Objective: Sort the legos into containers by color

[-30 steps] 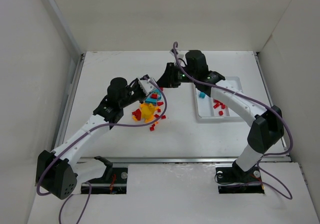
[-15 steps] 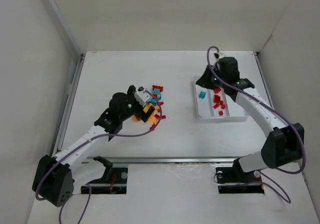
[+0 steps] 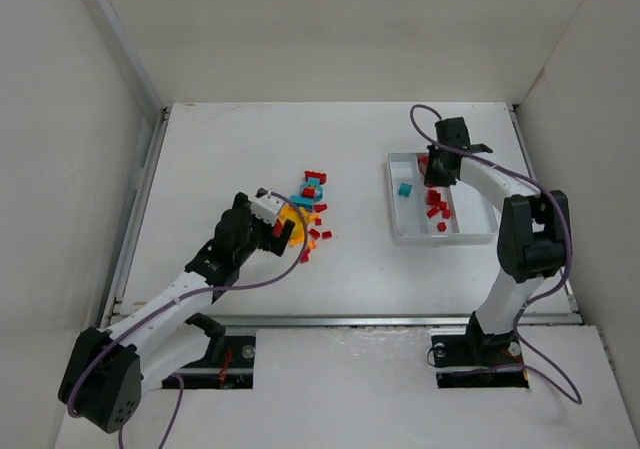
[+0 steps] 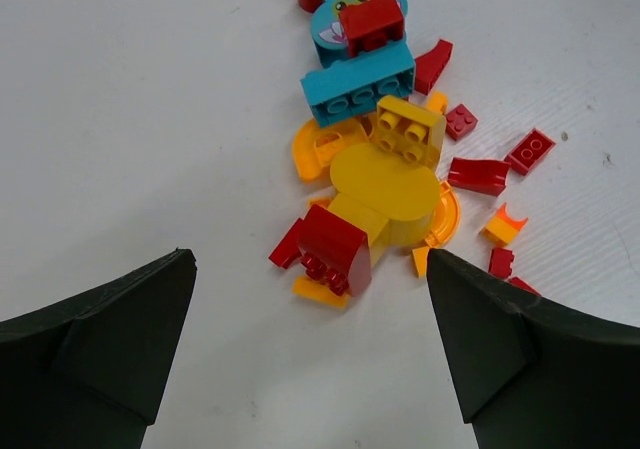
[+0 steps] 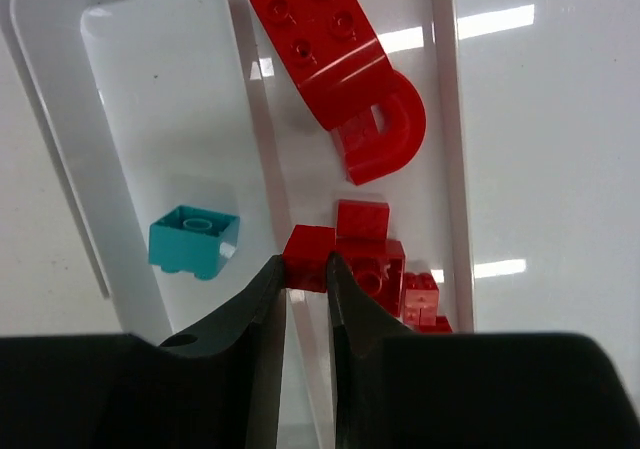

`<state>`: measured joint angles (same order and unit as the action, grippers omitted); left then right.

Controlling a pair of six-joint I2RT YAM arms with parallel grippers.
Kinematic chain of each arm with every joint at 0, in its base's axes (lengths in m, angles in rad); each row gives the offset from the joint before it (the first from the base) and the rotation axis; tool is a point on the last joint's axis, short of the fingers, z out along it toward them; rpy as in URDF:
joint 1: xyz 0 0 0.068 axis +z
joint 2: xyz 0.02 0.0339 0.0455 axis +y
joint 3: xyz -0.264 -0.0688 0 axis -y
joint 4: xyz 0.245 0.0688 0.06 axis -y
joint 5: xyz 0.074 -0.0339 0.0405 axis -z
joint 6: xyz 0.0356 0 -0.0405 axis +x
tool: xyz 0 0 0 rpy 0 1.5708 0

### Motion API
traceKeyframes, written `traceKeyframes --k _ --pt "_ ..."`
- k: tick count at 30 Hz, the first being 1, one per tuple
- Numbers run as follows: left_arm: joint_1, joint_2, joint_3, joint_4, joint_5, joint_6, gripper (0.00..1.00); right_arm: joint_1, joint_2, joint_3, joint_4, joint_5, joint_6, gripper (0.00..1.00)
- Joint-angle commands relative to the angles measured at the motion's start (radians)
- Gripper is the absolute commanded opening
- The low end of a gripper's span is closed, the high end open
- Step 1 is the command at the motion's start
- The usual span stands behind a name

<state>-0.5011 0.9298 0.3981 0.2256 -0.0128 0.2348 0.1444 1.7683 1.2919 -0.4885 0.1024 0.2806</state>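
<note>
The loose legos (image 3: 310,212) lie in a pile at the table's middle: a teal brick (image 4: 357,81), a yellow stack (image 4: 385,194), a red piece (image 4: 335,249) and small red and orange bits. My left gripper (image 4: 310,354) is open just short of this pile, with nothing between its fingers. The white tray (image 3: 475,212) stands at the right. My right gripper (image 5: 307,274) hangs over the tray's divider (image 5: 262,159), shut on a small red lego (image 5: 308,257). A teal brick (image 5: 195,241) lies in the left container, and red pieces (image 5: 335,64) lie in the middle one.
White walls close in the table on the left, back and right. A metal rail (image 3: 140,204) runs along the left edge. The right arm's purple cable (image 3: 415,129) loops above the tray. The arm bases sit at the near edge.
My left gripper has opened wide and drawn back toward the near left of the pile. My right gripper has travelled from the pile to the tray, carrying a red lego.
</note>
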Motion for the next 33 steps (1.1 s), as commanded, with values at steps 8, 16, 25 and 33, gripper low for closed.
traceKeyframes --k 8,16,25,33 --pt "0.030 -0.060 -0.062 0.124 -0.064 -0.083 1.00 -0.005 0.057 0.142 -0.051 0.031 -0.046 0.69" --pt "0.061 -0.069 -0.082 0.166 -0.105 -0.083 1.00 0.085 -0.030 0.133 -0.070 0.082 -0.076 0.71" --pt "0.088 -0.078 -0.100 0.207 -0.174 -0.092 1.00 0.608 0.069 0.144 0.002 0.000 -0.150 0.69" --pt "0.098 -0.088 -0.110 0.216 -0.184 -0.092 1.00 0.632 0.194 0.228 -0.036 0.013 0.008 0.59"
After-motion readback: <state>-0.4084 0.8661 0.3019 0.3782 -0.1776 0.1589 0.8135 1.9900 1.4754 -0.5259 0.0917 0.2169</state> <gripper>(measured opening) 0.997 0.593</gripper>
